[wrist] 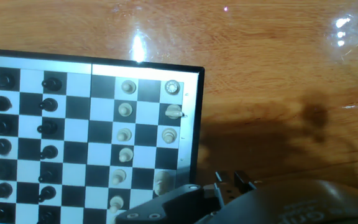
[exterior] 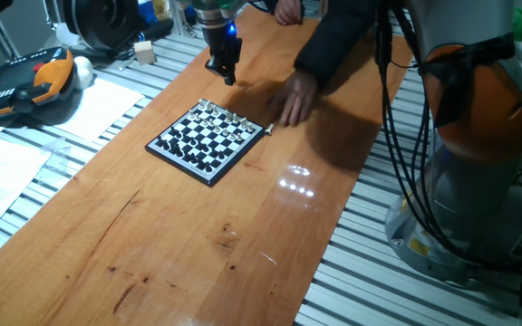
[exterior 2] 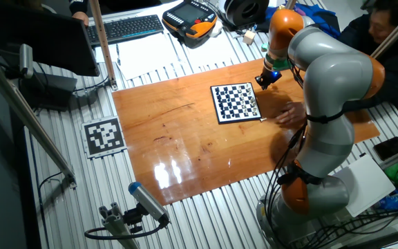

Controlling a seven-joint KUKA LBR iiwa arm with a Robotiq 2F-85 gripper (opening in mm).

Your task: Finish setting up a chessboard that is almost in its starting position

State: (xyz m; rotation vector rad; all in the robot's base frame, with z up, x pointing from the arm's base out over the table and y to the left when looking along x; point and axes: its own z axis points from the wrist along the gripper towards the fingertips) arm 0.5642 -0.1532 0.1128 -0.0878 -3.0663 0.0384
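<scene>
The chessboard (exterior: 208, 140) is a small black-rimmed board on the wooden table, with black and white pieces in rows along two opposite sides. It also shows in the other fixed view (exterior 2: 236, 102) and fills the left of the hand view (wrist: 92, 143). My gripper (exterior: 225, 72) hangs above the table just beyond the board's far corner, off the board. It also shows in the other fixed view (exterior 2: 266, 78). In the hand view its fingertips (wrist: 230, 180) sit close together at the bottom edge with nothing between them. A small pale piece (exterior: 268, 129) lies on the table next to the board's corner.
A person's hand (exterior: 293, 100) rests on the table right of the board, close to my gripper; it also shows in the other fixed view (exterior 2: 292, 113). A teach pendant (exterior: 25, 81) lies at the far left. The arm's base (exterior: 478, 181) stands at the right.
</scene>
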